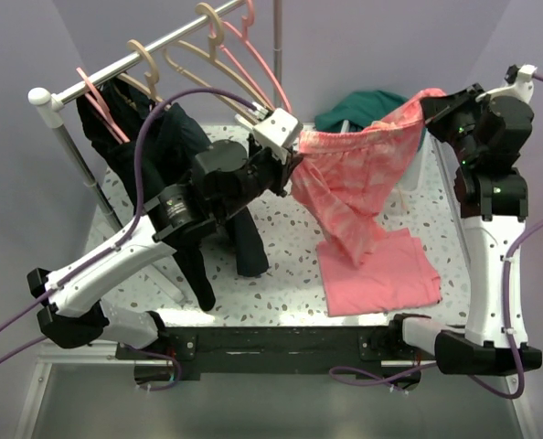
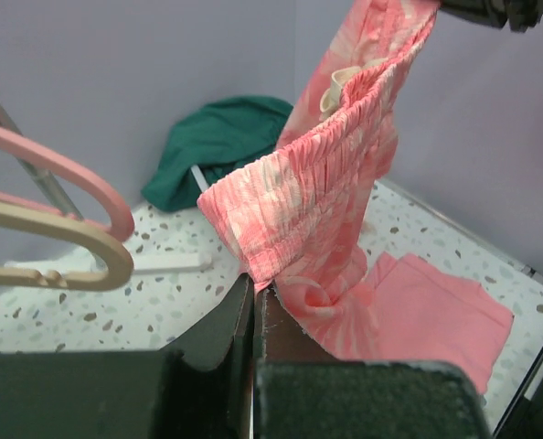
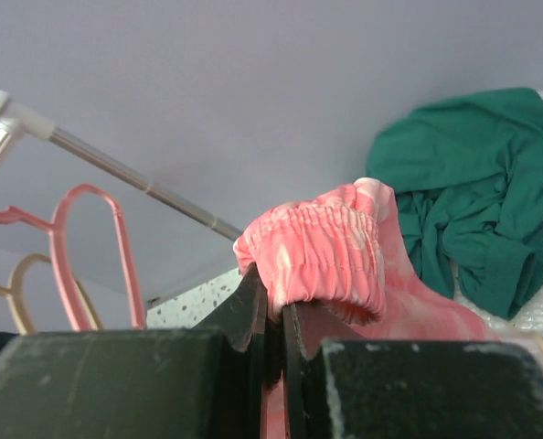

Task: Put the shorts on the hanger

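Note:
The salmon-pink mottled shorts [image 1: 358, 178] hang stretched in the air between both grippers, with the legs drooping toward the table. My left gripper [image 1: 292, 167] is shut on one end of the elastic waistband [image 2: 326, 183]. My right gripper [image 1: 427, 108] is shut on the other end [image 3: 322, 251], held higher. The beige hanger [image 1: 215, 35] hangs on the rail behind my left gripper. It also shows at the left of the left wrist view [image 2: 61, 233] and low left in the right wrist view [image 3: 20, 283].
Pink hangers [image 1: 246, 46] and a second beige one [image 1: 145, 57] share the metal rail [image 1: 116, 69] with dark garments [image 1: 175, 155]. A plain pink cloth [image 1: 381, 274] lies on the speckled table below the shorts. A teal garment [image 1: 358, 108] is heaped at the back.

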Available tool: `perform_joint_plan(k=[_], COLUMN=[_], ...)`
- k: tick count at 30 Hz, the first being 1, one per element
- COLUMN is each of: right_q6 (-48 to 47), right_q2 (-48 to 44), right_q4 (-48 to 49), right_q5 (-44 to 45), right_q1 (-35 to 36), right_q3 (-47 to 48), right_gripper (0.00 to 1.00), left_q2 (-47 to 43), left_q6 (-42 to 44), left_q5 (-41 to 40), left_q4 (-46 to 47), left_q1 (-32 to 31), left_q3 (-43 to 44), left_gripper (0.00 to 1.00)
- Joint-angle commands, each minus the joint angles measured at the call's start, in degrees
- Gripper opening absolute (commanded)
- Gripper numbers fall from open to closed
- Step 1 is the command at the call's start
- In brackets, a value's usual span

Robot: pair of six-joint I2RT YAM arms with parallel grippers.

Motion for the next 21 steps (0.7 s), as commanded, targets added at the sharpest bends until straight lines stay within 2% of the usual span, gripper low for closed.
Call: perform_joint_plan(k=[1,4,6,7,9,10,11,12,13,14,15,16,17,18,21], right_q6=[-1.21,-1.21,-1.3,-1.21,-0.69,-0.51,-0.33,-0.42,-0.6,-1.64,-2.61,-3.49,-4.89,-5.51,-8.32], right_q2=[2.23,2.94,1.72,0.93,-2.22,-3.55,-4.95,-6.62,-9.25,-10.23,-10.94,-11.2,-10.86,-10.25,-8.4], right_q4=[-4.57,-5.89,-5.98,-5.89,-4.4,-4.05,-2.92,-1.69,-0.89,-0.36,-0.36,-0.7,-1.92,-3.5,-8.61], right_q5=[2.97,3.06,2.8,2.62,0.43,-0.36,-1.24,-3.42,-4.14,-4.67,-6.33,-6.43,-6.52,-6.87,-7.4], right_q1=[-0.16,-0.16,-0.16,-0.07,-0.16,-0.16,-0.16,-0.16,-0.16,-0.07,-0.16,-0.16,-0.07,-0.07,-0.07], right_q3=[8.51,10.9,7.84,5.91,-2.16,-5.41,-12.49,-16.48,-20.35,-26.83,-29.42,-33.44,-34.61,-35.24,-35.33], right_gripper=[0.0,0.0,0.0,0.0,0.0,0.0,0.0,0.1,0.2,0.3,0.45,0.51,0.57,0.66,0.68], left_q2=[1.91,2.36,1.49,1.04,-1.06,-1.85,-3.34,-4.14,-5.02,-6.59,-7.48,-8.36,-9.67,-10.21,-10.65], left_q6=[3.53,2.74,1.34,0.9,-1.12,-1.91,-3.23,-4.02,-4.64,-5.6,-6.05,-6.49,-7.45,-7.63,-9.21], left_q5=[-0.52,3.25,5.97,6.59,8.78,9.84,12.64,13.97,15.03,16.52,16.71,16.71,16.27,15.92,14.78], left_q4=[0.49,0.4,0.84,1.28,3.21,4.95,5.76,6.63,8.47,9.1,9.8,11.11,11.47,11.65,11.57], left_q1=[-0.04,0.05,-0.04,0.05,0.05,0.05,0.05,0.05,0.05,0.05,0.05,-0.04,0.05,0.05,-0.04], left_q3=[10.27,9.6,6.88,2.69,-2.6,-8.46,-11.47,-14.38,-19.89,-22.38,-24.66,-28.52,-30.03,-31.09,-34.17], left_gripper=[0.0,0.0,0.0,0.0,0.0,0.0,0.0,0.01,0.09,0.29,0.37,0.46,0.62,0.67,0.72])
